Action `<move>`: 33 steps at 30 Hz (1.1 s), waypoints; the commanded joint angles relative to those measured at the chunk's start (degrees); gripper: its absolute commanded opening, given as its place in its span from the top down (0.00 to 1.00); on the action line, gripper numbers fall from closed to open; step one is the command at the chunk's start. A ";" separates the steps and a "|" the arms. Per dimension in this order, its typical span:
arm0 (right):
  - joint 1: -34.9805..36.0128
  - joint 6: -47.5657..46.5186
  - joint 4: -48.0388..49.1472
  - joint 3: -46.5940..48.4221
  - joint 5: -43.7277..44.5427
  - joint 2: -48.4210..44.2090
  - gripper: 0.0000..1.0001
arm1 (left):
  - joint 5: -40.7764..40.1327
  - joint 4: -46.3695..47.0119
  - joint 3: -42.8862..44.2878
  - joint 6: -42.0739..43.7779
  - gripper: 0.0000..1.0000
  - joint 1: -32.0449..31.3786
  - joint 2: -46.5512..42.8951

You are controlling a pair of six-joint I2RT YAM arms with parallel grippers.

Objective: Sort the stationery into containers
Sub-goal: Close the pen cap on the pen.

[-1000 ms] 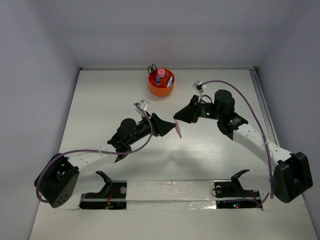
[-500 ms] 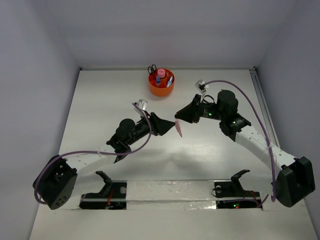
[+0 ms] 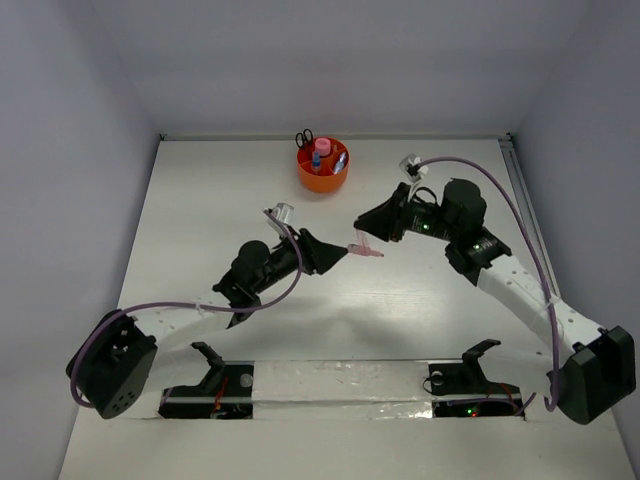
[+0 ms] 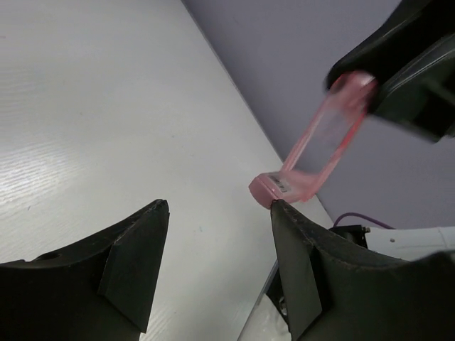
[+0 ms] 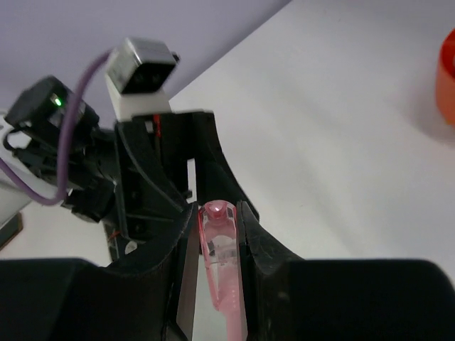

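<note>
My right gripper (image 3: 366, 235) is shut on the pink piece (image 3: 367, 251), a translucent pink strip, and holds it above the table's middle. In the right wrist view the pink piece (image 5: 220, 249) is pinched between the right gripper's (image 5: 217, 208) fingers. My left gripper (image 3: 341, 255) is open and empty, with its tips just left of the piece. In the left wrist view the pink piece (image 4: 313, 153) hangs just past the left gripper (image 4: 217, 206), by its right fingertip. The orange tub (image 3: 322, 172) at the back holds the black-handled scissors (image 3: 304, 137), the pink-capped glue bottle (image 3: 322, 148) and the blue pen (image 3: 340, 158).
White walls close off the table at the back and both sides. A taped strip with two black mounts (image 3: 215, 370) runs along the near edge. The tub's rim (image 5: 449, 78) shows at the right edge of the right wrist view.
The right gripper has drawn back a little to the right, and the pink piece has swung from hanging down to nearly level. The left arm has barely moved.
</note>
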 commanded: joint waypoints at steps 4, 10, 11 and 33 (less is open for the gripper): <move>0.38 -1.87 2.35 6.82 5.86 -3.93 1.00 | 0.08 -0.37 -5.03 0.23 0.45 0.05 -0.82; 0.38 -1.61 3.57 6.48 5.95 -2.26 1.00 | -1.05 -1.24 -6.10 -0.48 0.44 0.05 -5.39; 0.38 -1.44 4.10 6.12 6.29 -2.17 1.00 | -1.14 -1.25 -5.92 -0.56 0.44 0.05 -5.92; 0.38 10.34 -3.36 12.62 15.61 2.66 1.00 | -24.34 2.35 0.84 26.41 0.44 -11.28 -12.35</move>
